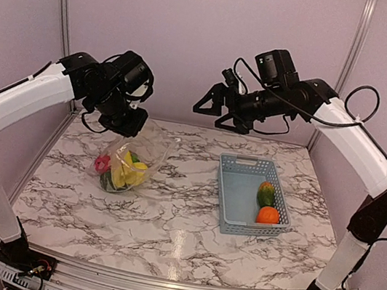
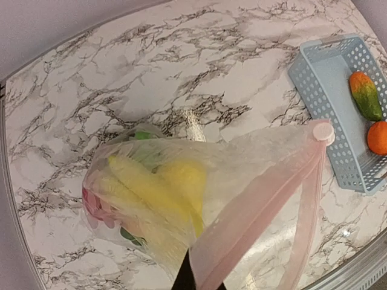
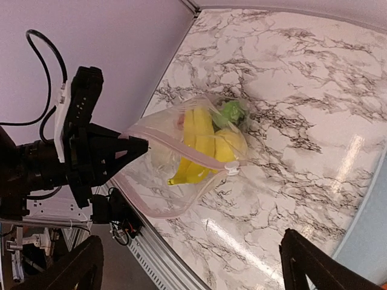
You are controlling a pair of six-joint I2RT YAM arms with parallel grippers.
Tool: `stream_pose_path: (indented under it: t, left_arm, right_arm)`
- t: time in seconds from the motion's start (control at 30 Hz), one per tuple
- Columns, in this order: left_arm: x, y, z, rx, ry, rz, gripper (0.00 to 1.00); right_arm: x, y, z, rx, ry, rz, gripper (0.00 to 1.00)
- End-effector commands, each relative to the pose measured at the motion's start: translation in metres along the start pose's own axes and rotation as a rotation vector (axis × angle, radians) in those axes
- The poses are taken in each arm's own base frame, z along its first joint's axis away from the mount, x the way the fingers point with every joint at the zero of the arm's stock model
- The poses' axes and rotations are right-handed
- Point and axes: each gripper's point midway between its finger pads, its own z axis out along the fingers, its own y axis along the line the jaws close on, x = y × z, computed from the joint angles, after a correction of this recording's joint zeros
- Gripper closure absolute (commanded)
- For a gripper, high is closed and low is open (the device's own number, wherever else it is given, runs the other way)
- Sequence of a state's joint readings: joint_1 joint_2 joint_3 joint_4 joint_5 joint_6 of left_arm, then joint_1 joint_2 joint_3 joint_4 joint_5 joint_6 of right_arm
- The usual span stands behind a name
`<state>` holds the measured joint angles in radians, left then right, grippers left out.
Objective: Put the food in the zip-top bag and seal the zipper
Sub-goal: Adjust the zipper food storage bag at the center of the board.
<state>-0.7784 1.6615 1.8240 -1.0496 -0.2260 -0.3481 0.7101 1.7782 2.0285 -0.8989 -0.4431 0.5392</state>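
The clear zip-top bag [image 1: 141, 153] hangs from my left gripper [image 1: 132, 122], which is shut on one corner of its mouth; its bottom rests on the table. Inside are yellow bananas [image 2: 151, 193], a yellow pepper [image 3: 231, 145], a green piece [image 3: 230, 112] and a red-pink ball [image 1: 102, 164]. The pinkish zipper [image 2: 260, 202] stands open, with its slider [image 2: 323, 130] at the far end. My right gripper [image 1: 212, 113] is open and empty in the air, to the right of the bag. A green-orange pepper [image 1: 265, 193] and an orange [image 1: 268, 215] lie in the basket.
The grey-blue slotted basket [image 1: 233, 195] stands right of centre; it also shows in the left wrist view [image 2: 326, 72]. The marble table's metal front rail [image 1: 156, 286] runs along the near edge, and purple walls close the back and sides.
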Motion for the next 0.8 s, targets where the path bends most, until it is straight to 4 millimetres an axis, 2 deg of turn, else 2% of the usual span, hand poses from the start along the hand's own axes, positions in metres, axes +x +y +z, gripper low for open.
stream_pose_path:
  t: [0.0,0.17,0.33,0.4,0.47,0.53,0.6,0.7,0.77]
  left_arm:
    - [0.045,-0.009,0.034,0.015,0.150,0.008,1.00]
    - [0.032,-0.013,0.018,0.026,0.095,0.005,1.00]
    - [-0.003,-0.019,-0.017,0.040,-0.021,-0.010,1.00]
    - [-0.002,-0.018,-0.018,0.040,-0.031,-0.009,1.00]
    - [0.013,-0.016,-0.005,0.026,0.015,0.010,1.00]
    - [0.032,-0.016,0.011,0.023,0.081,0.023,1.00]
    - [0.047,-0.015,0.019,0.017,0.120,0.012,1.00]
    - [0.049,-0.013,0.019,0.010,0.106,-0.006,0.97]
    - [0.044,-0.011,0.017,0.001,0.086,-0.019,0.87]
  right_arm:
    - [0.008,-0.034,-0.028,0.162,-0.026,-0.035,0.01]
    - [0.013,-0.065,-0.053,0.363,-0.059,-0.077,0.02]
    - [0.012,-0.097,-0.092,0.599,-0.143,-0.124,0.02]
    - [0.019,-0.118,-0.100,0.643,-0.158,-0.119,0.01]
    - [0.032,-0.135,-0.095,0.598,-0.125,-0.110,0.02]
    - [0.042,-0.138,-0.089,0.559,-0.095,-0.127,0.08]
    - [0.044,-0.127,-0.087,0.490,-0.098,-0.144,0.13]
    - [0.043,-0.120,-0.088,0.456,-0.125,-0.148,0.16]
    - [0.045,-0.118,-0.082,0.430,-0.107,-0.139,0.19]
